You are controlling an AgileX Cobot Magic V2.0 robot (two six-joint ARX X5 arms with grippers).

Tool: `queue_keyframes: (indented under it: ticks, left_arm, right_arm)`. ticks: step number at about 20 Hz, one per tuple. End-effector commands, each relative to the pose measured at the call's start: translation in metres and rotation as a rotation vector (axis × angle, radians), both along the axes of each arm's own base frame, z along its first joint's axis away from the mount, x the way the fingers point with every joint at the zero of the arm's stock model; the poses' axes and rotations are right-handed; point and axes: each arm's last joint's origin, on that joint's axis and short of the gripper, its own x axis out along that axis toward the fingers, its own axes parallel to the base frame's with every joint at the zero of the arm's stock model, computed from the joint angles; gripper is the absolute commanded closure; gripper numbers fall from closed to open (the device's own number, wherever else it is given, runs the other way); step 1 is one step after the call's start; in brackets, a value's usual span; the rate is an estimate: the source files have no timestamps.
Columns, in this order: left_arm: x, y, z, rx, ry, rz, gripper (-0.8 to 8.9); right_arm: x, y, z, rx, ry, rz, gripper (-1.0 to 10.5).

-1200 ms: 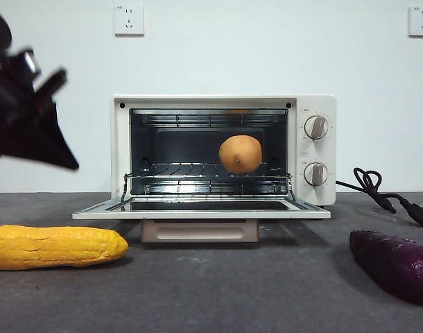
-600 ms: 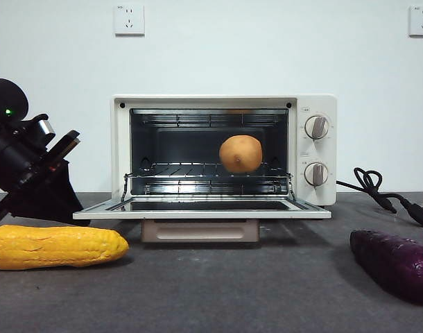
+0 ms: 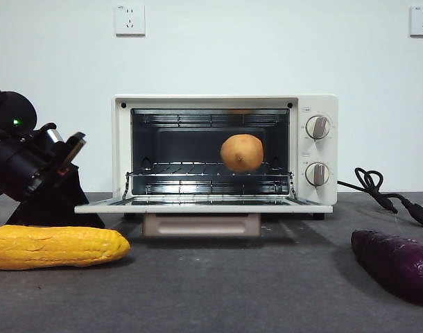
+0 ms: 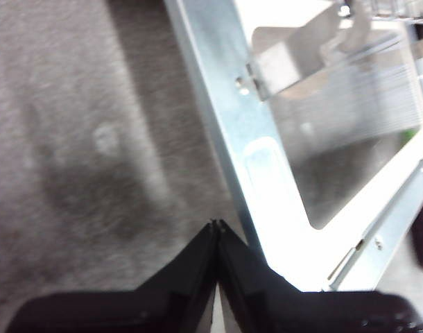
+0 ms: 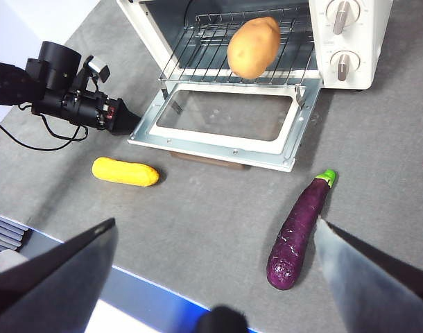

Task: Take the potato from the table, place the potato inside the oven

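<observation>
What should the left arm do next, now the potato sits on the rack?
Probably nudge the door shut. The potato already rests on the rack inside the oven, while the door still lies flat open. The left gripper, jaws shut, is low by the door's left edge, well placed to slip under and lift it.

Left arm is matte black, round-bodied, with a small green light at ten o'clock, a silver metal fitting, black cables; left gripper tapers to pointed black jaws
</observation>
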Motion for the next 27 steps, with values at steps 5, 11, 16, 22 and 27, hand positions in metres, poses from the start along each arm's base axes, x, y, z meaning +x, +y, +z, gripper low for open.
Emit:
queue_keyframes:
  ticks: [5,11,16,22,27]
  left_arm:
    - [0.014,0.008,0.015,-0.259,-0.055,0.004,8.22]
    - [0.032,0.008,0.041,-0.338,-0.214,0.087,8.22]
    - [0.040,0.009,0.051,-0.311,-0.335,0.198,8.22]
    - [0.038,0.009,0.053,-0.329,-0.320,0.165,8.21]
    - [0.025,0.004,0.074,-0.297,-0.334,0.113,8.20]
  right_arm:
    - [0.000,0.000,0.000,0.006,-0.003,-0.004,4.7]
    - [0.000,0.000,0.000,0.006,-0.003,-0.004,4.7]
    - [0.000,0.000,0.000,0.006,-0.003,-0.004,4.7]
    - [0.000,0.000,0.000,0.006,-0.003,-0.003,4.7]
    - [0.000,0.000,0.000,0.006,-0.003,-0.003,4.7]
